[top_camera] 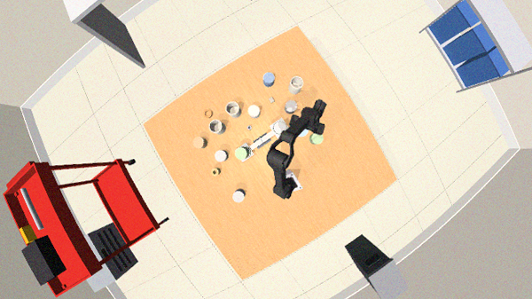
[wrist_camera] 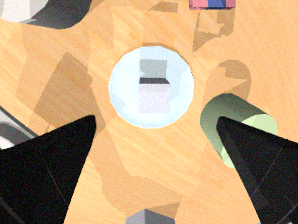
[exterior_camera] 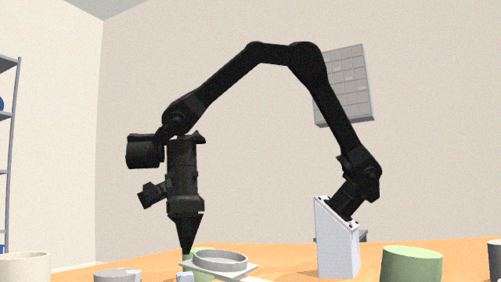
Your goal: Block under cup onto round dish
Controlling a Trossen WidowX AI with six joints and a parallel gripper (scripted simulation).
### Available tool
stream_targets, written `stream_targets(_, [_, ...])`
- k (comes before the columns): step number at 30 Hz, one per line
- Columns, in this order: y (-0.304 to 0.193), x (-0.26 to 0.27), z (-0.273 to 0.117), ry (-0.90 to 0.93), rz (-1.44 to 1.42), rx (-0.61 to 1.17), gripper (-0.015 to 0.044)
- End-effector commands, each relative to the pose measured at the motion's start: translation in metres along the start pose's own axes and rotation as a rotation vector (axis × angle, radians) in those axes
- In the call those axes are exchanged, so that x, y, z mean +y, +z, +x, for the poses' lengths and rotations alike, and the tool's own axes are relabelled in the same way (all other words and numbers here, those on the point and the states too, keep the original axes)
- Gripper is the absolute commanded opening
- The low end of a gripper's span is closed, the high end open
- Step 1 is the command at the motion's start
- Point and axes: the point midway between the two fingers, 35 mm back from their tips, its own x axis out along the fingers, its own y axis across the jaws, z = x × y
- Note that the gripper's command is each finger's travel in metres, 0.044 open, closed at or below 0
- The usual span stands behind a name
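The pale block (wrist_camera: 154, 97) (exterior_camera: 185, 276) rests on the light blue round dish (wrist_camera: 122, 107) (top_camera: 303, 133). My gripper (wrist_camera: 158, 121) (exterior_camera: 187, 252) is open and empty, pointing down just above the dish, with the block clear of the fingers. A green cup (wrist_camera: 215, 117) (top_camera: 316, 139) stands on the table beside the dish, close to one finger in the wrist view. The other green cup (top_camera: 241, 153) (exterior_camera: 411, 266) stands on the far end of the balance (top_camera: 256, 144) (exterior_camera: 250, 266). The balance's near end carries no cup. No cup is above the dish.
A grey cylinder (top_camera: 290, 107) (exterior_camera: 117, 276) and an open cream container (top_camera: 296, 84) (exterior_camera: 25, 270) stand on the dish's side of the table. A blue cylinder (top_camera: 268, 79), a white one (top_camera: 253, 111) and several other cups and small items are spread around the balance.
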Motion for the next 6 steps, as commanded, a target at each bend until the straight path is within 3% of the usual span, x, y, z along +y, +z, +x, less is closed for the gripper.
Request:
stream_targets(1, [0.000,-0.001,-0.032,-0.002,-0.002,-0.010,0.0440])
stream_targets(6, [-0.001,-0.002,-0.042,-0.002,-0.001,-0.012,0.0440])
